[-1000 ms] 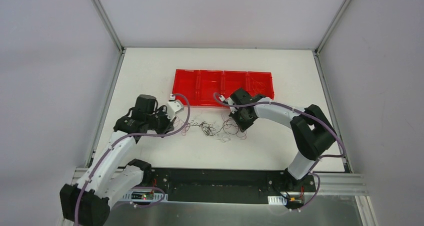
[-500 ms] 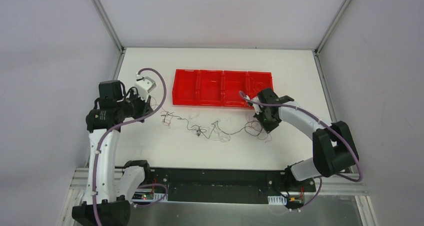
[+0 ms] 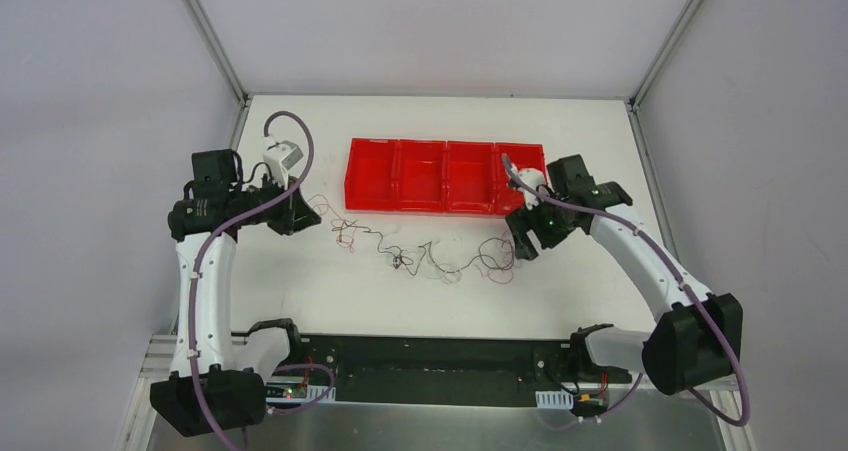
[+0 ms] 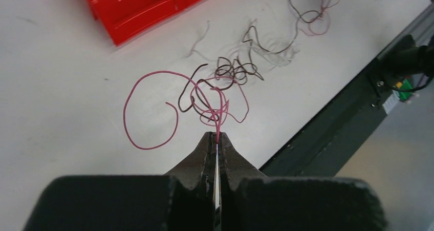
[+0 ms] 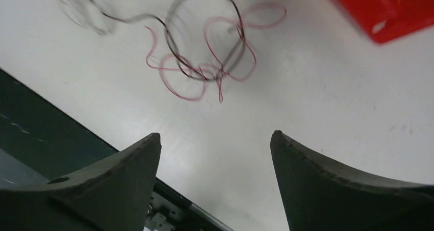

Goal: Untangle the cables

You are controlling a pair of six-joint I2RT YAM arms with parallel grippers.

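The left fingers pinch one red cable near the table's left edge, probably to anchor it. The right fingers stand wide and hold nothing, above the cables strung across the middle.

Passage at the far side is blocked by the red tray, the middle is crossed by the cables, and bare tabletop is left nearer the arm bases.

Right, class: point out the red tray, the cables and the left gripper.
red tray (image 3: 372, 176), top view, floor of its leftmost compartment.
cables (image 3: 400, 262), top view, the dark knot mid-tangle.
left gripper (image 4: 217, 137), left wrist view, between its shut fingertips.
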